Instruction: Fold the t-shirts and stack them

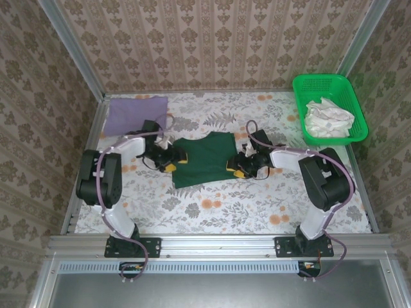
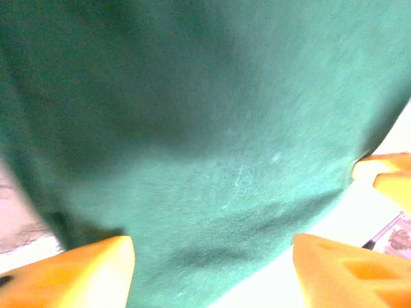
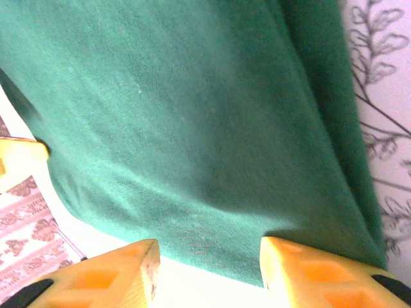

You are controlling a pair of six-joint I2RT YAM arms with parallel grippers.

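- Left gripper (image 1: 168, 159) sits low at the left edge of the dark green t-shirt (image 1: 205, 160). Its jaws stand wide apart, and the cloth lies beyond the orange fingers (image 2: 77, 273) rather than pinched between them.
- Right gripper (image 1: 243, 167) sits opposite at the shirt's right edge, jaws partway apart. The hem lies just at the fingertips (image 3: 321, 276), and no grip is evident.
- Green shirt lies flat in the middle of the table (image 1: 212, 212), narrowed to a rough rectangle. The lilac t-shirt (image 1: 136, 114) rests flat at the far left corner, well apart.
- Step in hand, by appearance: folding the green shirt, with its sides turned in and a cross fold not yet made.
- Next move likely calls for both grippers to pinch one end together and carry it over evenly.
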